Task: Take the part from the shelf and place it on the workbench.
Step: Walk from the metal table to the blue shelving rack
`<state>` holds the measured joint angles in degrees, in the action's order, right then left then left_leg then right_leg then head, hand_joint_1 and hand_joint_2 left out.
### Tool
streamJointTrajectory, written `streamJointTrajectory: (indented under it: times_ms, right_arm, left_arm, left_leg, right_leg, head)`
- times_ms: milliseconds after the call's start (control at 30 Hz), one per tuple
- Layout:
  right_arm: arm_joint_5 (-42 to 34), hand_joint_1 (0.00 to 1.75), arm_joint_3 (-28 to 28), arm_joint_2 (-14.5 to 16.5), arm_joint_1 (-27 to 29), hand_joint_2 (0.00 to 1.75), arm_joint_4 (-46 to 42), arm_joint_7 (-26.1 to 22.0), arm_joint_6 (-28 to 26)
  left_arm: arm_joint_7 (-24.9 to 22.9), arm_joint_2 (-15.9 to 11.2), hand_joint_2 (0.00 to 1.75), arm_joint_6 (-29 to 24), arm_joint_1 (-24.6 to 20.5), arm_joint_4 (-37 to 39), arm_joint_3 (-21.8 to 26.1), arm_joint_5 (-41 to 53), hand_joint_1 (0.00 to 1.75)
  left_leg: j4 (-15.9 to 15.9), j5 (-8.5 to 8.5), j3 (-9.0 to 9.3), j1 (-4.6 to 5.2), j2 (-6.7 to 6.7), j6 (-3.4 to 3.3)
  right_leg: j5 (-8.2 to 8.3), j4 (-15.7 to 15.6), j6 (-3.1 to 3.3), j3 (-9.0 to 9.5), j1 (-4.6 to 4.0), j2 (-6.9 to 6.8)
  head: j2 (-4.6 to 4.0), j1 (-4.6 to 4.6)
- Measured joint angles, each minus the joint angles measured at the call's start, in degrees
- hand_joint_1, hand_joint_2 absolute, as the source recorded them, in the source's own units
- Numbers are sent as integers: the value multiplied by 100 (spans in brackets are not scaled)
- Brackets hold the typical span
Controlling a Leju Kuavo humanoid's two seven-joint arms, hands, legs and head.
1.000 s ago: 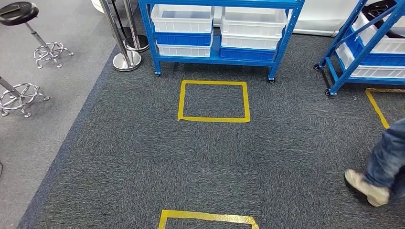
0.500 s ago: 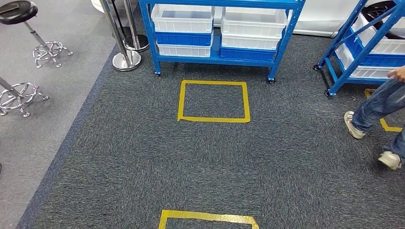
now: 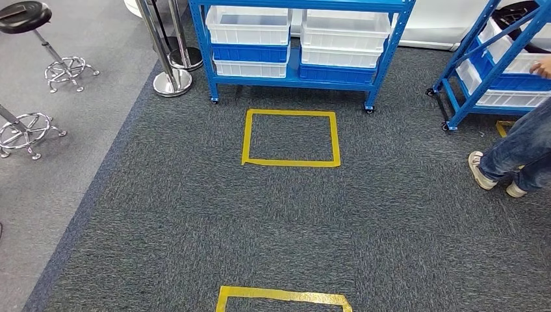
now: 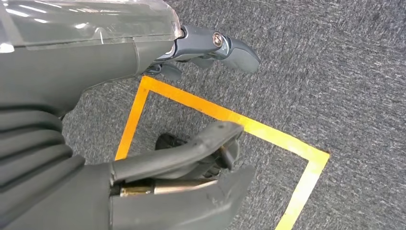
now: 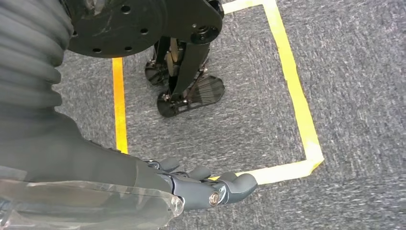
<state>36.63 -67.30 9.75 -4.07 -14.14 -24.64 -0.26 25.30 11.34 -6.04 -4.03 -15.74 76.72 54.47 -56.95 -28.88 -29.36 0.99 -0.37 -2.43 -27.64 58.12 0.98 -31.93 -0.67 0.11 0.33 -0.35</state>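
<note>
Left hand (image 4: 191, 120) empty over carpet (image 3: 195, 214)

Ahead of us dark carpet (image 3: 195, 221) lies open up to the blue shelf (image 3: 299, 45), whose white bins (image 3: 248, 25) face us. A person's legs (image 3: 520, 153) stand at right beside a second rack (image 3: 500, 65); stools (image 3: 39, 39) and steel posts (image 3: 162, 52) crowd the left.

Person (image 3: 520, 153) cut off at right edge above the legs; shelf (image 3: 299, 39) top cropped; bin contents hidden.
</note>
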Motion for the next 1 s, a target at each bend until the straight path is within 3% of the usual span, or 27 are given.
streamJointTrajectory:
  times_ms: [233, 500, 733, 1000]
  right_arm:
    - [33, 0, 0, 10, -2, 175, 0, -290, -200]
    - [163, 0, 0, 46, -9, 175, 0, -743, -425]
    - [138, 0, 0, 45, -5, 175, 4, -582, 5]
    - [143, 0, -2, 45, -4, 175, 4, -474, -5]
  left_arm:
    - [135, 26, 175, -251, 5, 0, 0, 0, 0]
    - [388, 90, 175, -121, 8, 0, 2, -94, 0]
    - [326, 103, 175, -150, 11, 0, 2, -24, 0]
    - [317, 103, 175, -186, 11, 0, 0, 13, 0]
  left_leg:
    - [0, 0, 0, 0, 0, 0]
    - [0, 0, 0, 0, 0, 0]
    - [0, 0, 0, 0, 0, 0]
    - [0, 0, 0, 0, 0, 0]
  right_leg:
    - [0, 0, 0, 0, 0, 0]
    - [0, 0, 0, 0, 0, 0]
    - [0, 0, 0, 0, 0, 0]
    - [0, 0, 0, 0, 0, 0]
  head:
    - [0, 0]
    - [0, 0]
    - [0, 0]
    - [0, 0]
